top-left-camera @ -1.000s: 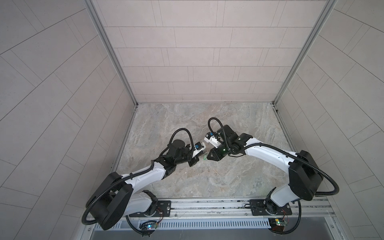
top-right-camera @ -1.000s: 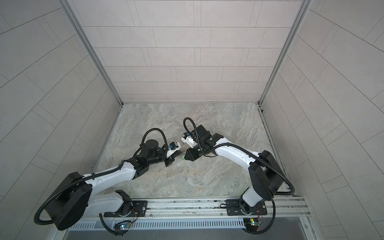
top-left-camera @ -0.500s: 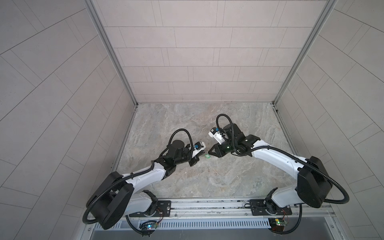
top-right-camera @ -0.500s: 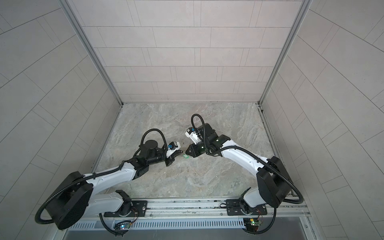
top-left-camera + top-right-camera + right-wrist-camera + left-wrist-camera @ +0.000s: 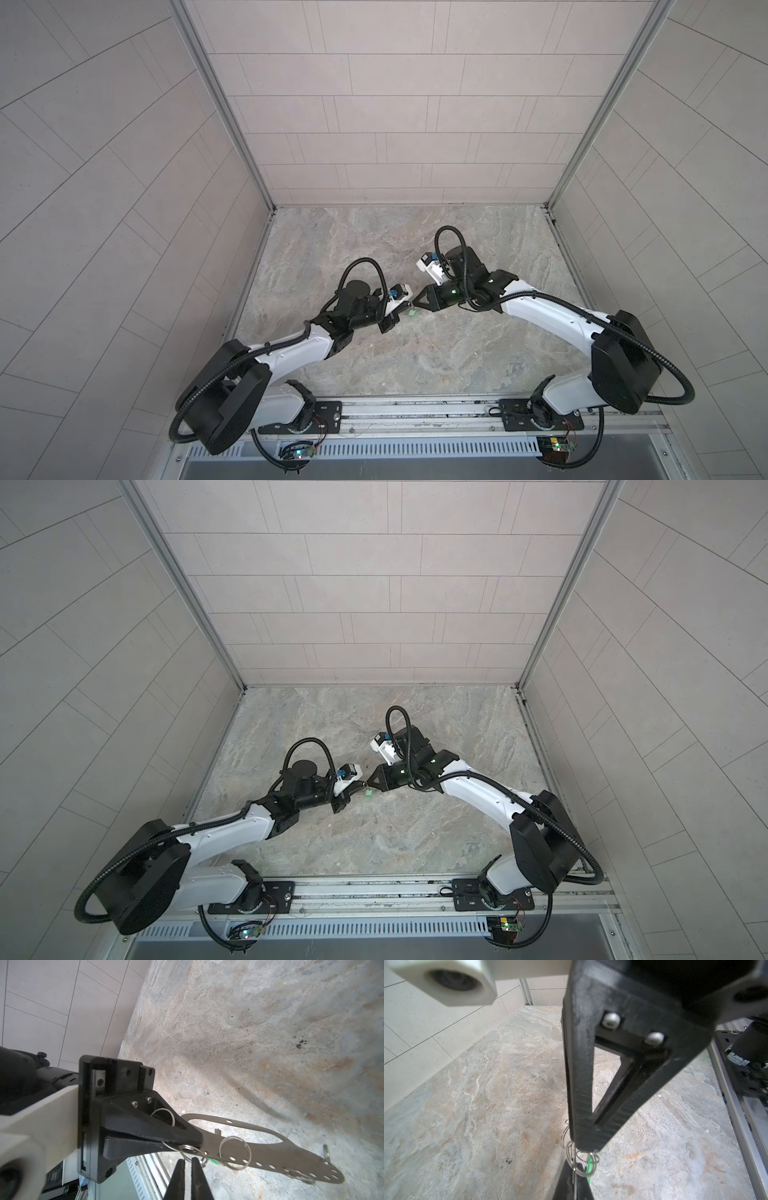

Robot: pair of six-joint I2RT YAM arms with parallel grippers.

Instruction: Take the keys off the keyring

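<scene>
Nearest: right pincer [image 5: 188, 1160], nearly closed, tips at a wire loop [image 5: 188, 1150]; cannot tell whether gripping. Just beyond: green key [image 5: 214, 1161], hanging under the keyring [image 5: 266, 1153]. Keyring clamped in closed left pincer [image 5: 195, 1141], above bench [image 5: 270, 1043].

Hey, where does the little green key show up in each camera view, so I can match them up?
Both top views: the green key shows mid-table, where the left hand and right hand meet.
Left wrist: a green sliver among wire loops at the right hand's tip.
Right wrist: a green speck at the holed edge of the keyring.
Shared landmark: the left hand clamping the keyring.
</scene>
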